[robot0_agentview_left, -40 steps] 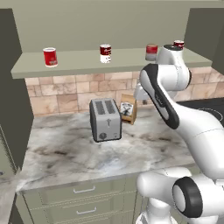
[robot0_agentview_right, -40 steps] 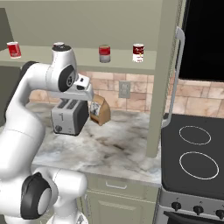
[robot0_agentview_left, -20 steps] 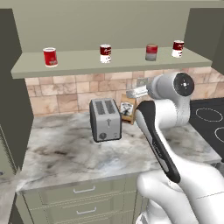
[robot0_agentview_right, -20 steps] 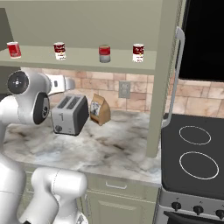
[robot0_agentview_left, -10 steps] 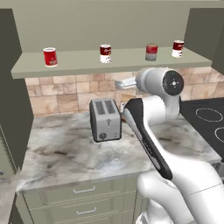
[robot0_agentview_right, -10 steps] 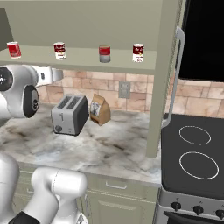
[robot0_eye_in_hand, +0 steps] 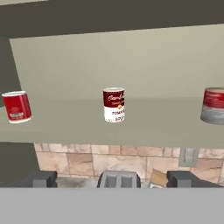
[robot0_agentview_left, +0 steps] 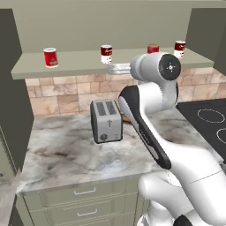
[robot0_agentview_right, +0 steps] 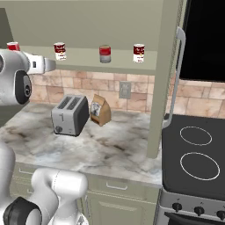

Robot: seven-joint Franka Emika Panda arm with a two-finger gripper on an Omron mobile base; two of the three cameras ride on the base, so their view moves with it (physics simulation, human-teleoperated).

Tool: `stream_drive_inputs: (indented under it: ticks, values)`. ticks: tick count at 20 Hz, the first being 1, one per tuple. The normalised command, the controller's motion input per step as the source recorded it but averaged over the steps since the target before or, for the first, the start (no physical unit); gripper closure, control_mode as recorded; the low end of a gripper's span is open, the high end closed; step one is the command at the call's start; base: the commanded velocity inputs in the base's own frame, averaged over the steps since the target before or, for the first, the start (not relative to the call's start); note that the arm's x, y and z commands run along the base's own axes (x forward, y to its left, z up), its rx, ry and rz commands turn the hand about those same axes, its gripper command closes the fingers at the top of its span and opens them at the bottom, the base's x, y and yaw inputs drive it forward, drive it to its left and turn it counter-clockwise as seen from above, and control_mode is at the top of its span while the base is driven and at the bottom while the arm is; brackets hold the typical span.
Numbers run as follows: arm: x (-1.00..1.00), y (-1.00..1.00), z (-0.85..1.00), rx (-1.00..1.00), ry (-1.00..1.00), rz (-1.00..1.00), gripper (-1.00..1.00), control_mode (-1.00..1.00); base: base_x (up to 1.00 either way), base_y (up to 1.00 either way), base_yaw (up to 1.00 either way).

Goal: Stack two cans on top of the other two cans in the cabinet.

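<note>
Four small cans stand apart along the open cabinet shelf [robot0_agentview_left: 79, 68]. From the left they are an almost all-red can [robot0_agentview_left: 50, 58], a red-over-white can [robot0_agentview_left: 106, 54], a red-over-greyish can [robot0_agentview_left: 152, 48] partly behind my arm, and another red-over-white can [robot0_agentview_left: 179, 48]. My gripper [robot0_agentview_left: 111, 69] hovers in front of the shelf edge, just below the second can, with nothing in it. In the hand view that can [robot0_eye_in_hand: 114, 105] sits centred above the open gripper [robot0_eye_in_hand: 113, 179], with the red can [robot0_eye_in_hand: 16, 106] to the left and the greyish can [robot0_eye_in_hand: 213, 106] to the right.
A silver toaster [robot0_agentview_left: 106, 120] stands on the marble counter [robot0_agentview_left: 66, 145] below the shelf. A brown paper bag [robot0_agentview_right: 100, 110] leans by the wall beside it. A stove [robot0_agentview_right: 197, 158] lies to the right, past the cabinet's side panel [robot0_agentview_right: 162, 79].
My arm has tipped the gripper up, from pointing down over the counter to facing the second can from the left. The gripper stayed open and the cans have not moved.
</note>
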Motion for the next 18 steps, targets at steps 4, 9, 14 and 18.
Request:
stream_drive_inputs:
  ticks: [4,9,14,18]
  values:
    - [0.05,0.03,0.2,0.1,0.0,0.0,-1.0,-1.0,0.0,0.0,0.0]
    - [0.12,0.0,0.17,0.0,0.07,-0.04,-1.0,-1.0,0.0,0.0,0.0]
    - [0.15,0.0,0.12,0.0,0.13,-0.03,-1.0,-1.0,0.0,0.0,0.0]
    - [0.17,-0.04,0.05,0.0,0.15,0.0,-1.0,-1.0,0.0,0.0,0.0]
